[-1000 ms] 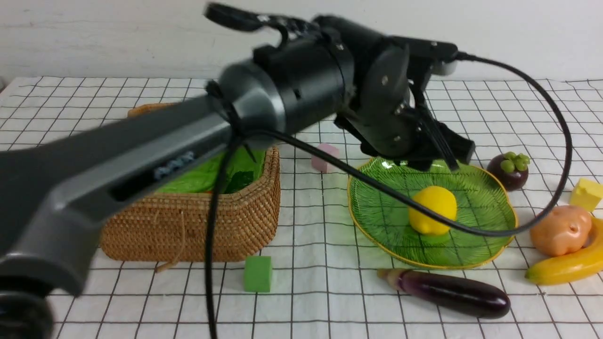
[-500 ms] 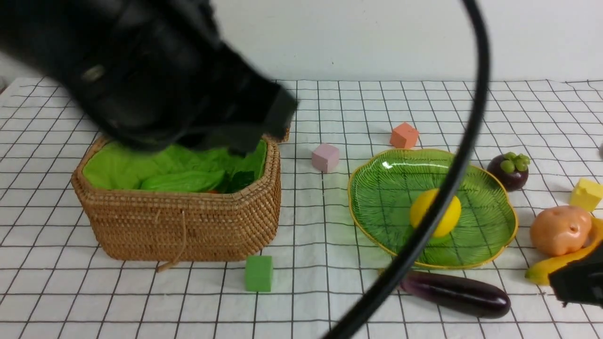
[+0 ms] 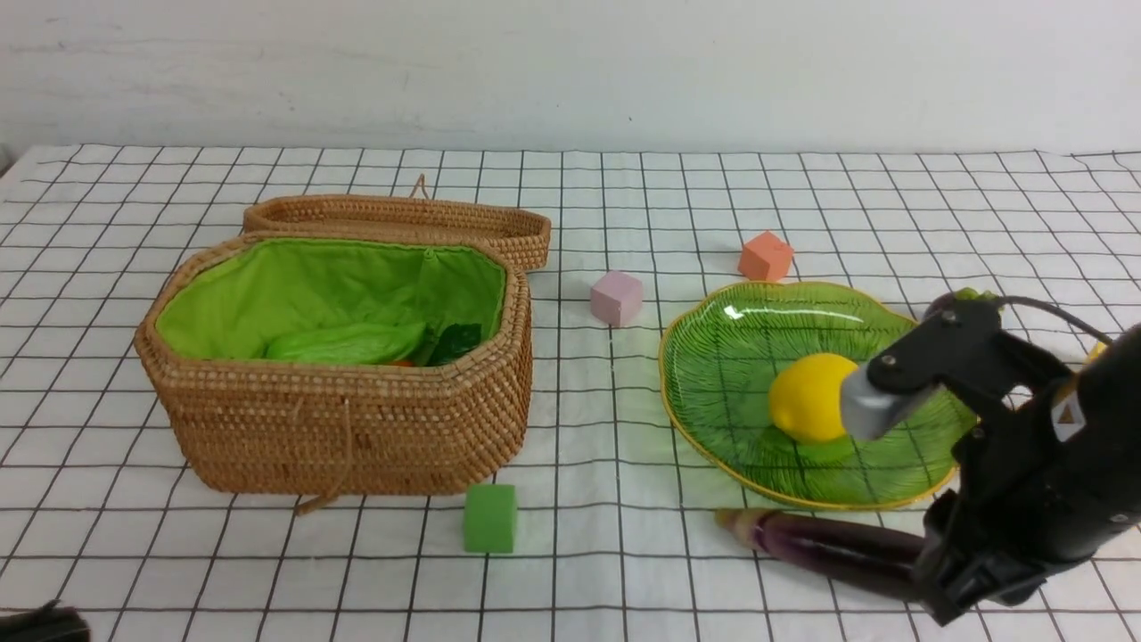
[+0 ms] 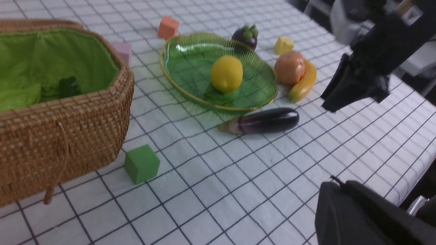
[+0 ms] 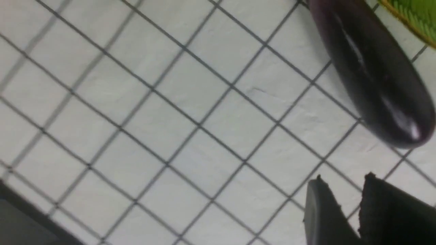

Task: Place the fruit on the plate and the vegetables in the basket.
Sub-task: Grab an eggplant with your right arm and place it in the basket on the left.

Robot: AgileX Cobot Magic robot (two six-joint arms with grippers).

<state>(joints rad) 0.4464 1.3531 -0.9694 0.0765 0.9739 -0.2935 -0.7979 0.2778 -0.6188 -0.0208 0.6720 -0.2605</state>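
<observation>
Wicker basket [image 3: 357,428]: lid [image 3: 401,218] open, cucumber [image 3: 348,343] lying inside on the green lining. Glass plate [image 3: 713,392]: lemon [image 3: 807,397] near ctr. Eggplant [image 3: 820,539]: on the checked cloth [image 3: 570,588], just in front of plate. Potato [image 4: 289,67] and banana [image 4: 304,85]: touching each other, beside plate on robot's right. Mangosteen [image 4: 246,34]: behind them, near plate rim. R gripper [image 5: 344,177]: jaws slightly apart, nothing between, above cloth near eggplant's rounded end, no contact. L gripper [image 4: 344,200]: high at near-left, jaws together.
</observation>
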